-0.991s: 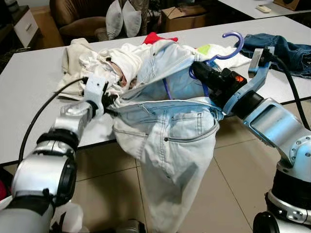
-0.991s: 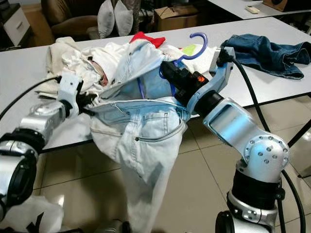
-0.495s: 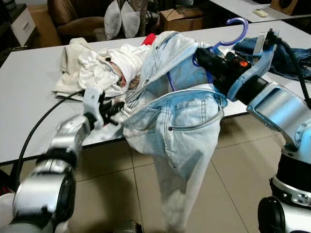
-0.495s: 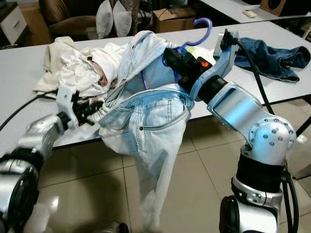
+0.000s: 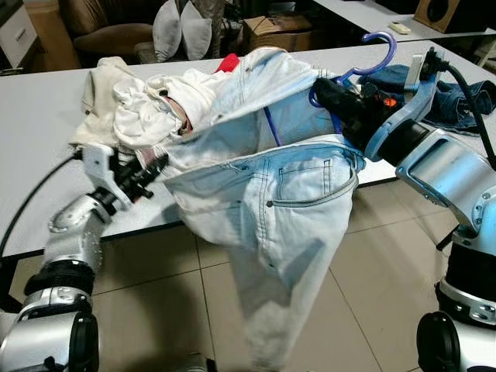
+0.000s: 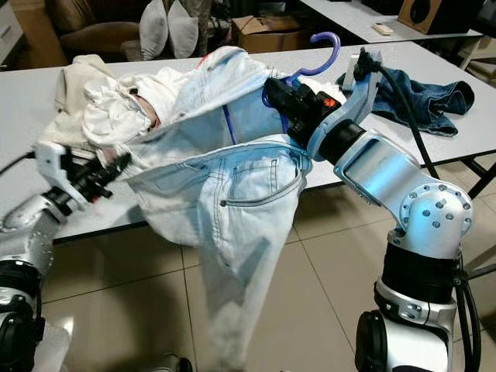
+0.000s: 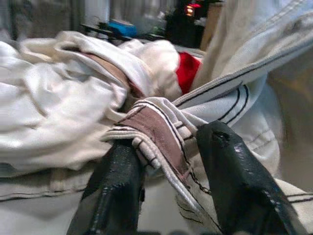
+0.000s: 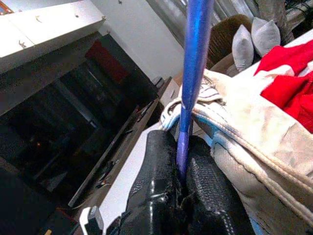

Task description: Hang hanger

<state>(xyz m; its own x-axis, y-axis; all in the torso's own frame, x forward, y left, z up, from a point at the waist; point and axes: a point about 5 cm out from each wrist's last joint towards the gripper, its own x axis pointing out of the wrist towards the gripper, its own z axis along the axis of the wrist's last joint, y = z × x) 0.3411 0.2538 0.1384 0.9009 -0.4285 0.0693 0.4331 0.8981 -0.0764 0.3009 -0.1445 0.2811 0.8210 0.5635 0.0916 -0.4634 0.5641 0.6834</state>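
Blue plastic hanger (image 5: 364, 66): hook up, body tucked inside pale blue denim jeans (image 5: 271, 209) draping off white table edge.

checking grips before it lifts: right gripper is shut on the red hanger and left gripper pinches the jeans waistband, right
Not quite: the hanger is blue, not red; the right wrist view shows its blue bar clamped between the right gripper's fingers. The rest holds: the left gripper pinches the waistband of the light jeans.
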